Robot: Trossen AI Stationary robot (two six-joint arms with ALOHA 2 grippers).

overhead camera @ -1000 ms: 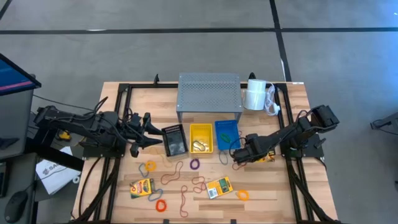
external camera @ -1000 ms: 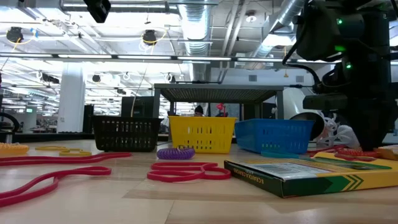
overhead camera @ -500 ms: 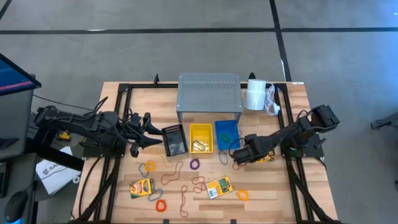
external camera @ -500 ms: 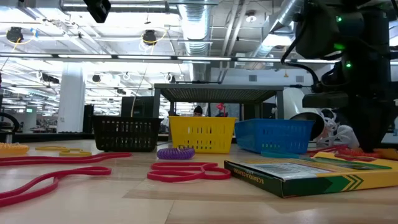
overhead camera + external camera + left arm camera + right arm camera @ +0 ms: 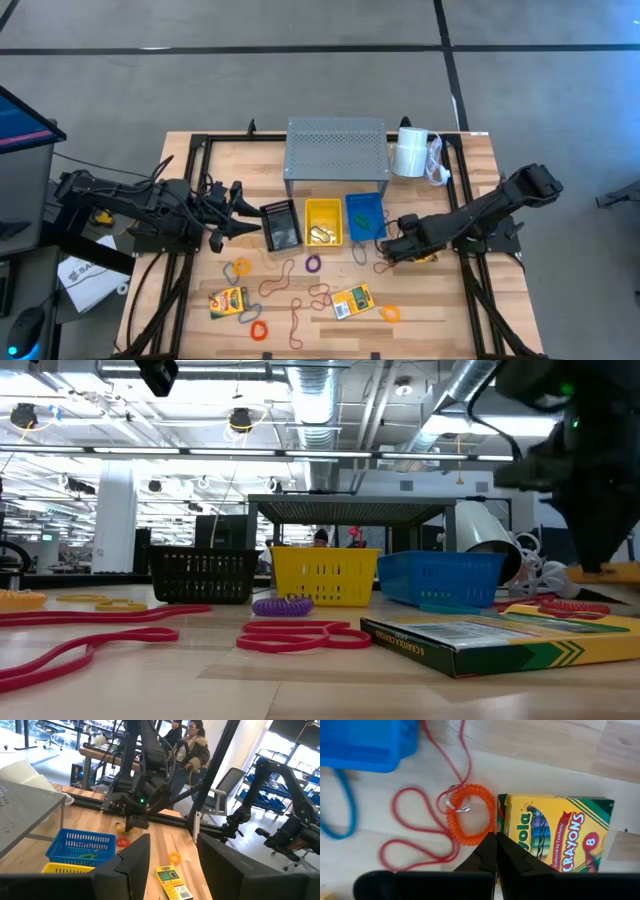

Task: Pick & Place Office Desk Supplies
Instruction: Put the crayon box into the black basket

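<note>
right gripper (image 5: 496, 851), fingers clenched together on the edge of a lifted yellow-and-green crayon box, at lower centre of its wrist view above an orange coiled loop (image 5: 470, 820) lying on a thin red band (image 5: 415, 832). blue bin (image 5: 365, 745) at upper left. left gripper (image 5: 228, 212), centre-left of the high view, parted and empty.
</note>
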